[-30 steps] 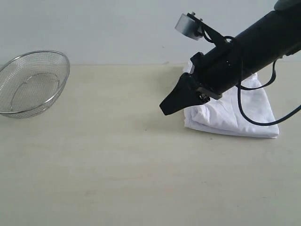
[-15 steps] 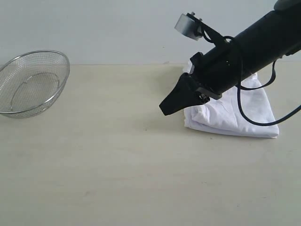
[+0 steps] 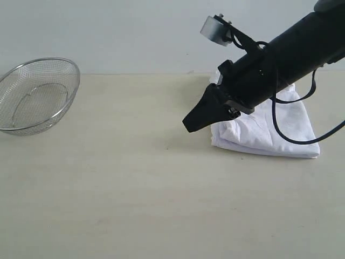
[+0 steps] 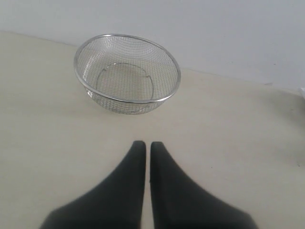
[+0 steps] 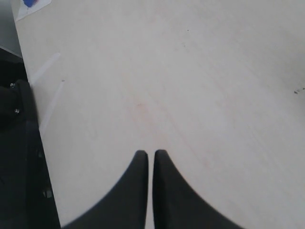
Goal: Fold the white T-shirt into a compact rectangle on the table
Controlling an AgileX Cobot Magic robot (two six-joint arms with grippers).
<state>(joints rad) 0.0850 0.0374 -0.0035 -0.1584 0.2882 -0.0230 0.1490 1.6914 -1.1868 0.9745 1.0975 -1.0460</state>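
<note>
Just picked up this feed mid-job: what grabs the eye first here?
A black arm slants in from the exterior view's upper right, its shut, empty right hand overlapping the left edge of the folded white T-shirt on the table. A wire-mesh bowl sits far left.

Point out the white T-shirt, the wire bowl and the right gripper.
white T-shirt [image 3: 250,139], exterior view, on the front folded edge.
wire bowl [image 4: 126,107], left wrist view, on the near mesh wall.
right gripper [image 5: 150,155], right wrist view, between its shut fingertips.
</note>
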